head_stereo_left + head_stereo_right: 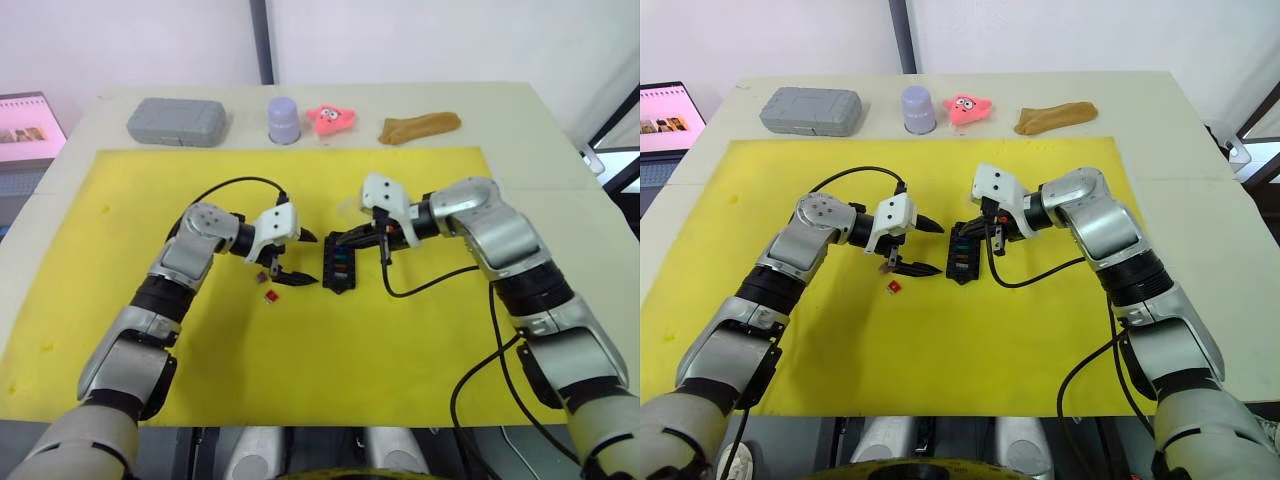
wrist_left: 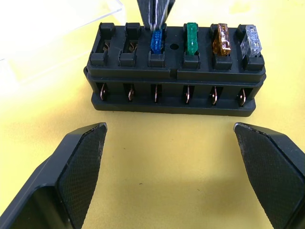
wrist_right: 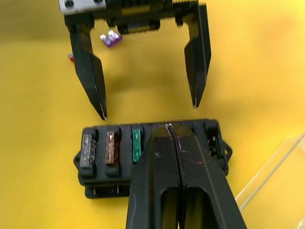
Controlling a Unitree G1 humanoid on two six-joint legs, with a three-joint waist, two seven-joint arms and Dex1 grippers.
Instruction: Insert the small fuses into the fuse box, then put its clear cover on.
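Note:
The black fuse box (image 1: 338, 266) lies mid-mat. In its slots stand a blue fuse (image 2: 156, 42), a green fuse (image 2: 191, 39), an amber fuse (image 2: 222, 39) and a grey fuse (image 2: 251, 42); two slots beside the blue one are empty. My right gripper (image 3: 174, 143) is over the box, shut on the blue fuse's top. Just left of the box, my left gripper (image 1: 310, 261) is open and holds nothing. A purple fuse (image 3: 110, 38) and a red fuse (image 1: 270, 296) lie loose on the mat beneath the left gripper. The clear cover (image 2: 62, 28) lies just beyond the box.
The yellow mat (image 1: 120, 250) covers most of the table. Along the back edge stand a grey case (image 1: 176, 121), a lilac cup (image 1: 284, 119), a pink toy (image 1: 330, 118) and a brown lump (image 1: 419, 126). A screen (image 1: 28, 125) sits off the table's left.

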